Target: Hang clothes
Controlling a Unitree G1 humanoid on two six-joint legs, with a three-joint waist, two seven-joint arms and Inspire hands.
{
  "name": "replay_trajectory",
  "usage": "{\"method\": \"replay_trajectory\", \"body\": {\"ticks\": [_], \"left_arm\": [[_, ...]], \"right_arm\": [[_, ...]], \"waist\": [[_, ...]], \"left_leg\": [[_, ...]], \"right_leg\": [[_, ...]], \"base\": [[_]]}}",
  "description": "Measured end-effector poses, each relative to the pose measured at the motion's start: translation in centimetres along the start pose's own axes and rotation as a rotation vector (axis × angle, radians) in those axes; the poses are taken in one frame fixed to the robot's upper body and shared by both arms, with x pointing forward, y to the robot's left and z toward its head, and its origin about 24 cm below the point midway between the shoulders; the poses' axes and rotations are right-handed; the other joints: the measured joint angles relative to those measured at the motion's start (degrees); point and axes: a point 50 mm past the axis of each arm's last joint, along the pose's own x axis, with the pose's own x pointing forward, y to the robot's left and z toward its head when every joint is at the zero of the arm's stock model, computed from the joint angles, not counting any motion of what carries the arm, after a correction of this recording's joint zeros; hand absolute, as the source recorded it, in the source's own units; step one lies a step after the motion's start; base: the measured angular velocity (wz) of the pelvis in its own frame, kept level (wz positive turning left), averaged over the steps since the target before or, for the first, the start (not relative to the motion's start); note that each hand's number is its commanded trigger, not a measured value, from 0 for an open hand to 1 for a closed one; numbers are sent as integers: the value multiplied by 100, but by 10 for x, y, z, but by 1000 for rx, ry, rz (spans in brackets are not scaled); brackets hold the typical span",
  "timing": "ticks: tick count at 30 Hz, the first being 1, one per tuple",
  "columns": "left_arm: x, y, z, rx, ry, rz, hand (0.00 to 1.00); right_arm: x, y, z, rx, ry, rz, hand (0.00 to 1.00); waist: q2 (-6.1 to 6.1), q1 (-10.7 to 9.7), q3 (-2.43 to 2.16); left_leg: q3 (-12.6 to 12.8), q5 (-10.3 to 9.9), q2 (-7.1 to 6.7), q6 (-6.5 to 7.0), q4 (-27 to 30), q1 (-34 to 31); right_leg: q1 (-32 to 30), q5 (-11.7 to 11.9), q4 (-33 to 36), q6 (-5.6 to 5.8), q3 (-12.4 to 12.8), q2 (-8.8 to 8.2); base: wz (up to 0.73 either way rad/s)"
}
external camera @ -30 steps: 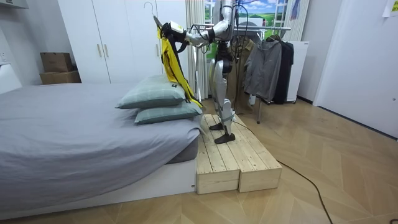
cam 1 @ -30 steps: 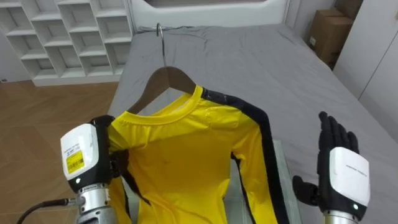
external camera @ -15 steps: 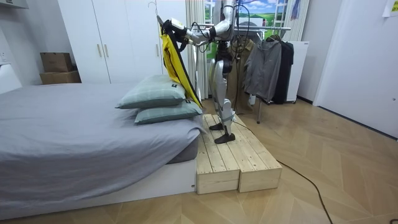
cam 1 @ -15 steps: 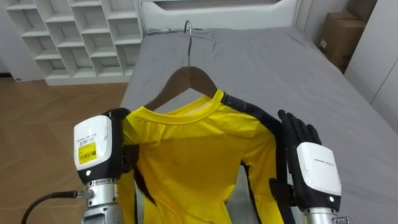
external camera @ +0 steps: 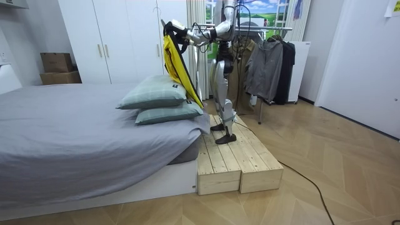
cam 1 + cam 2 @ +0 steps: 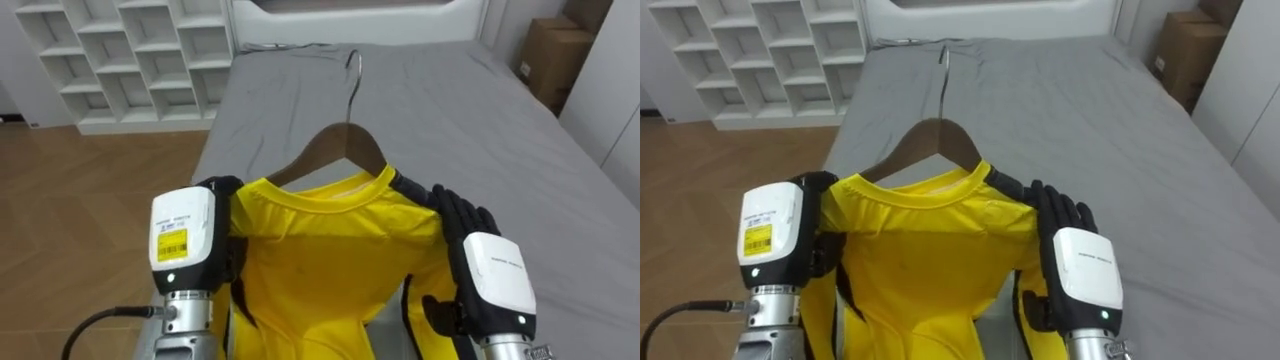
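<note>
A yellow shirt (image 6: 320, 270) with black trim hangs on a wooden hanger (image 6: 345, 150) whose metal hook (image 6: 353, 70) points up, free of any rail. My left hand (image 6: 185, 240) has its fingers curled round the shirt's left shoulder at the hanger's end. At the other shoulder my right hand (image 6: 490, 280) lies with straight fingers against the black-trimmed sleeve. The room view has me standing upright on a wooden platform (image 5: 237, 162), holding the shirt (image 5: 175, 62) high over the bed's pillows.
A grey bed (image 6: 450, 110) stretches out below and beyond the shirt. White cube shelves (image 6: 120, 50) stand at the far left, a cardboard box (image 6: 545, 45) at the far right. Behind me a clothes rack (image 5: 269, 59) carries dark garments. Two pillows (image 5: 159, 100) lie at the bed's end.
My right hand has come in from the right and now rests on the shirt's right shoulder. The hanger and shirt have shifted rightward in my view.
</note>
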Motion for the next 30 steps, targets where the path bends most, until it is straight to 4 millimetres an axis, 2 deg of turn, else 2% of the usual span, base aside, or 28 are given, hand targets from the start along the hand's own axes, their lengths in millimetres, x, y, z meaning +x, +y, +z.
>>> {"method": "replay_trajectory", "body": {"ticks": [6,10,24,30], "left_arm": [[-2,10,9,-21,-32,45,100],[-2,11,11,-22,-44,48,100],[-4,11,12,26,-93,39,100],[-8,9,10,26,-91,-11,100]], "right_arm": [[7,-14,13,27,-51,-71,0],[9,-15,14,30,-53,-85,0],[18,-27,19,40,-89,-140,0],[18,-27,20,6,-107,-141,0]], "waist": [[-17,-12,4],[-93,-6,30],[-169,-14,23],[-273,-9,9]], "left_leg": [[29,0,0,0,-1,-18],[28,0,4,0,0,-19],[18,0,2,0,0,-65],[-45,0,0,0,4,-80]], "right_leg": [[-35,0,15,0,6,-2],[-44,1,23,-1,-1,-1],[-78,4,13,4,34,2],[-75,4,10,4,2,-1]], "base": [[-1],[0],[0],[2]]}}
